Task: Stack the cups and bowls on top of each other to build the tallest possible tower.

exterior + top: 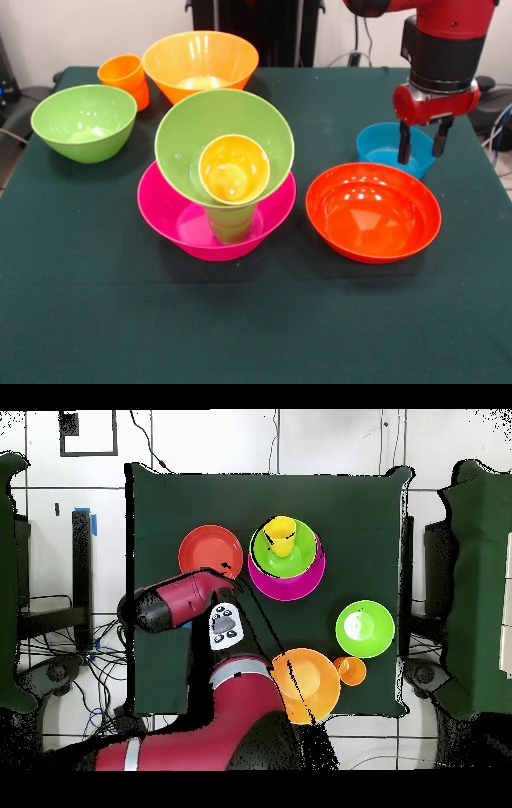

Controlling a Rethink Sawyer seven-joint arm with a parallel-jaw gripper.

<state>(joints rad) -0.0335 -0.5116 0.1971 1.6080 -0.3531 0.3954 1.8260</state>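
Note:
The tower stands mid-table: a pink bowl (172, 214) (300, 582) holds an upright green cup (230, 224). A light green bowl (192, 132) (262, 556) leans on that cup, tilted toward the front camera. A yellow cup (234, 170) (281, 534) lies inside it. My gripper (422, 152) is open and empty, its fingers hanging at the translucent blue bowl (380, 146), just behind the red-orange bowl (373, 212) (210, 551). In the overhead view my arm (170, 604) hides the gripper and the blue bowl.
A large orange bowl (200, 62) (305, 679) and an orange cup (126, 78) (350, 670) sit at the robot's side of the green-clothed table (80, 312). Another light green bowl (84, 122) (365, 628) stands apart from the tower.

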